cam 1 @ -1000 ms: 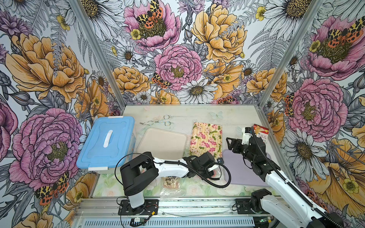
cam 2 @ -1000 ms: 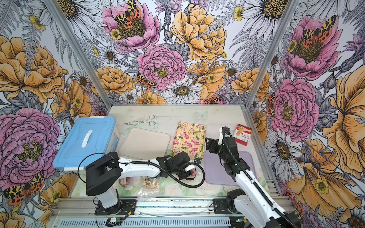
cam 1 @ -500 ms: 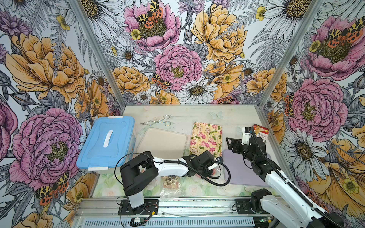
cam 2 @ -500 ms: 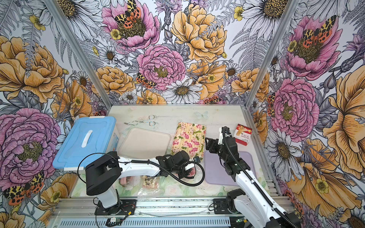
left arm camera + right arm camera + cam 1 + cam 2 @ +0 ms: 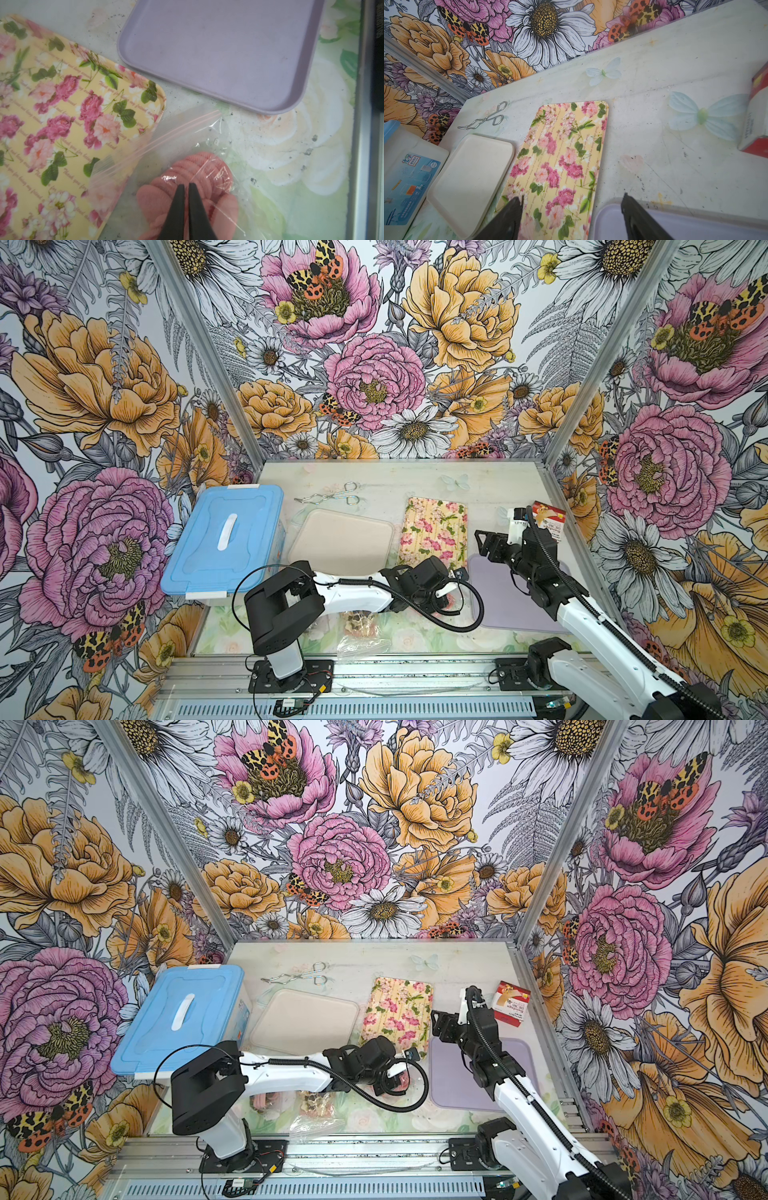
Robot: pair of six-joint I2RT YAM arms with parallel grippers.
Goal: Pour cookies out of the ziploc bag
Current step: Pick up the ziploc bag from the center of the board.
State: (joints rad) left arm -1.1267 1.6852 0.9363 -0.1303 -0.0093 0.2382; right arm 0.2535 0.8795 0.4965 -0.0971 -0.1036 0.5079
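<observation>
Closest to me, my left gripper [image 5: 185, 185] is pinched shut on the clear film of the ziploc bag [image 5: 187, 133], right over the pink cookies [image 5: 199, 170] stacked inside. The bag lies on the table, its zip edge lapping the floral tray [image 5: 62, 124], just beside the purple tray [image 5: 218, 52]. Farther back, my right gripper [image 5: 572, 199] hangs wide open, straddling both trays.
</observation>
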